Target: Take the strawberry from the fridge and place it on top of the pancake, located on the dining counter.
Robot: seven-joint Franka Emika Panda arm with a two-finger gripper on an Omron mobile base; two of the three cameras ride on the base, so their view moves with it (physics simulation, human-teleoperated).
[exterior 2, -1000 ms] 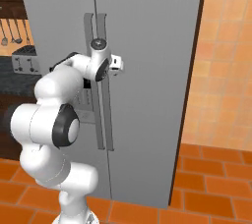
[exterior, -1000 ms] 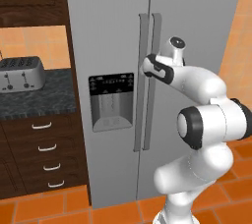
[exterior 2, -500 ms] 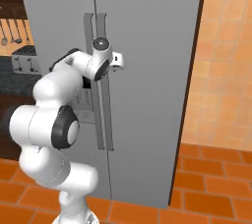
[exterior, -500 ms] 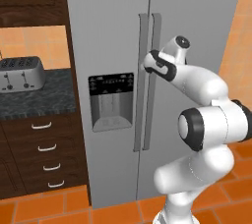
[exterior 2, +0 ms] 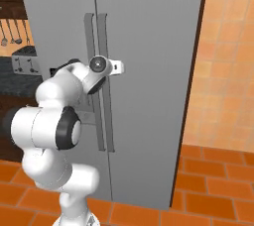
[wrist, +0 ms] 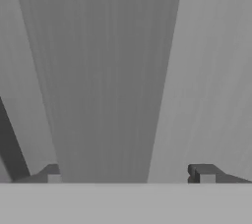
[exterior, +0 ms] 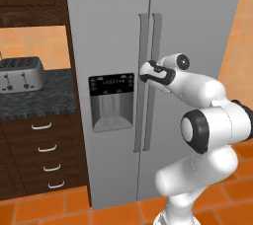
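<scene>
Straddling a fridge (exterior: pixel 113 31) handle (wrist: pixel 98 70), the end effector (wrist: pixel 129 174) gapes wide.

Fridge (exterior: pixel 197 31) doors closed; interior blocked by both panels. My gripper (wrist: pixel 128 175) is at the right door's handle (exterior: pixel 157 46), jaws spread wide with the bar between the fingertips (wrist: pixel 204 173). The left door's handle (exterior: pixel 142 46) stands just beside it with only a narrow gap. Open air right of the fridge, before the orange tiled wall (exterior 2: pixel 223 71).
</scene>
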